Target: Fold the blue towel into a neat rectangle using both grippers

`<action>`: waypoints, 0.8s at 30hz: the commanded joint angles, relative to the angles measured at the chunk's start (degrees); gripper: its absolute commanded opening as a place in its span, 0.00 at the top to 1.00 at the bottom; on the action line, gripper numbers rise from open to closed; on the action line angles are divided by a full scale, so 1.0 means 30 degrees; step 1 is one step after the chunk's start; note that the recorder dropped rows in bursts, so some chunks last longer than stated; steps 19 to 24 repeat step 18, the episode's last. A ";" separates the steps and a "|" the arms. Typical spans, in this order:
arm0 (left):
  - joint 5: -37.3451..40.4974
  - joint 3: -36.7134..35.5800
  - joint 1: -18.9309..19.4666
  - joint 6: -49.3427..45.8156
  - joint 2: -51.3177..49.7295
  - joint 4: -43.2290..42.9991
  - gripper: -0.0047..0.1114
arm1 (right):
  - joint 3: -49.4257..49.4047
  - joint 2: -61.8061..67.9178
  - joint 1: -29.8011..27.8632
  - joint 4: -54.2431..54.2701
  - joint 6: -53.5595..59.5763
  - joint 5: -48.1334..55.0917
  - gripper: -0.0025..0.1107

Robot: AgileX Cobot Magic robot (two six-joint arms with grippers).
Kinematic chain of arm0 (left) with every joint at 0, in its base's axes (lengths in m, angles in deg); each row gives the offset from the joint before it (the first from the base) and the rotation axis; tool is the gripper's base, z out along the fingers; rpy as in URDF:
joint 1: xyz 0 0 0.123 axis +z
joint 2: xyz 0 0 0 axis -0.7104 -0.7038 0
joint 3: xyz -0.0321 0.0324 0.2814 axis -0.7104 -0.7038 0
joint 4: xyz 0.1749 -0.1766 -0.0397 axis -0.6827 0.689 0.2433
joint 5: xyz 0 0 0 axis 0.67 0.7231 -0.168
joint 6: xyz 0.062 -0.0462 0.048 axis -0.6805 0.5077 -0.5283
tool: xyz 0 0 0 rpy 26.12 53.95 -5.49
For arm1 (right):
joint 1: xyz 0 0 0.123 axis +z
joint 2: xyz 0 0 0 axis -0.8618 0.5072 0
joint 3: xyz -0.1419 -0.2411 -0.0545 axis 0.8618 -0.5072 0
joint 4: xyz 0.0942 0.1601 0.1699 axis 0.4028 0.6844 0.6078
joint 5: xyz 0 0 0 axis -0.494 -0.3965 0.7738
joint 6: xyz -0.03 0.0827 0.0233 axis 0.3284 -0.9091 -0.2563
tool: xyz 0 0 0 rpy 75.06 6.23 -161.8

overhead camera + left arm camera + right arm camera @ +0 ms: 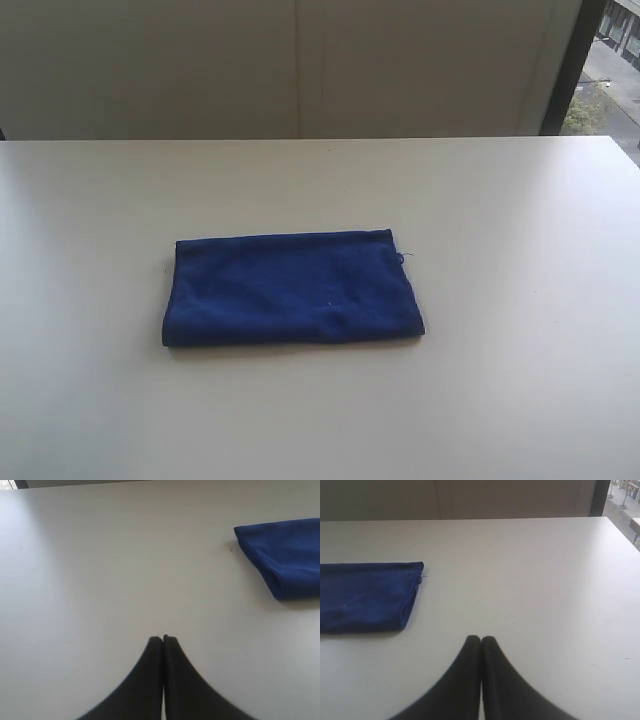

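Blue towel (292, 288) lies folded at centre of table (500, 200), long edges 9-to-3 o'clock, w/ loose thread (400, 257) at 2 o'clock corner. L gripper (163, 639), R gripper (481, 639) — jaws pressed together, empty, apart from towel.

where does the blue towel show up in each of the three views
Exterior view: blue towel lies folded near the middle of the table.
Left wrist view: blue towel off to one side beyond the shut left gripper, cut by the frame.
Right wrist view: blue towel likewise, beyond the shut right gripper.
Shared landmark: the white table.
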 commanded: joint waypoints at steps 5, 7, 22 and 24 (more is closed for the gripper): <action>-0.0042 -0.0054 0.0077 0.0021 0.0102 0.0219 0.96 | -0.0089 -0.0128 -0.0063 0.0063 -0.0019 -0.0063 0.98; -0.0042 -0.0054 0.0077 0.0021 0.0102 0.0219 0.96 | -0.0089 -0.0128 -0.0063 0.0063 0.0019 -0.0063 0.98; -0.0042 -0.0054 0.0077 0.0021 0.0102 0.0219 0.96 | -0.0089 -0.0128 -0.0063 0.0063 -0.0020 -0.0063 0.98; -0.0042 -0.0054 0.0077 0.0021 0.0102 0.0219 0.96 | -0.0089 -0.0128 -0.0063 0.0063 -0.0020 -0.0063 0.98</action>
